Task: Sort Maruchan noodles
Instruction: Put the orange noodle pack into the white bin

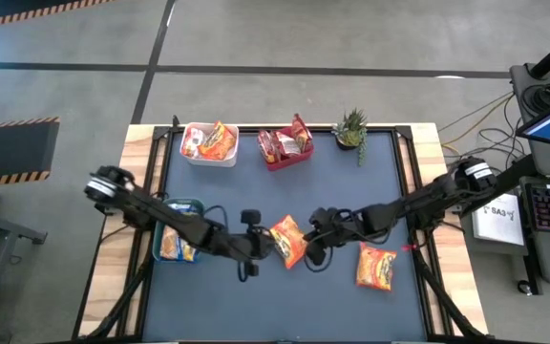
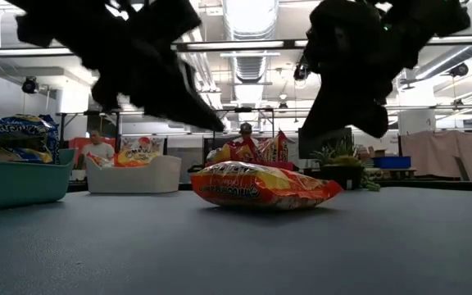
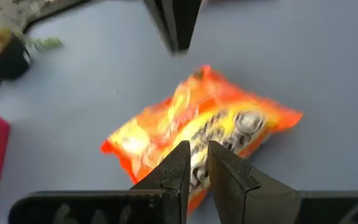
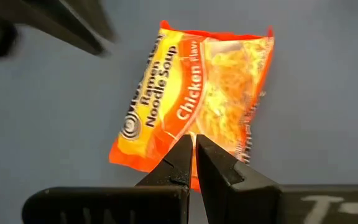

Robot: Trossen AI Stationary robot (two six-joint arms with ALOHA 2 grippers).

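Hovering at the middle of the frame, our left pincer (image 1: 259,242) and right pincer (image 1: 315,239), both nearly shut and empty, flank the orange noodle packet (image 1: 287,240) lying flat on the desk (image 1: 285,306), probably lining up a grab.

Two orange packets (image 1: 288,240) (image 1: 375,267) lie flat on the mat; others fill three bins.

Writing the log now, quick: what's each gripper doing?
Left gripper: nearly closed, empty, above the orange packet.
Right gripper: shut, empty, above the same packet.
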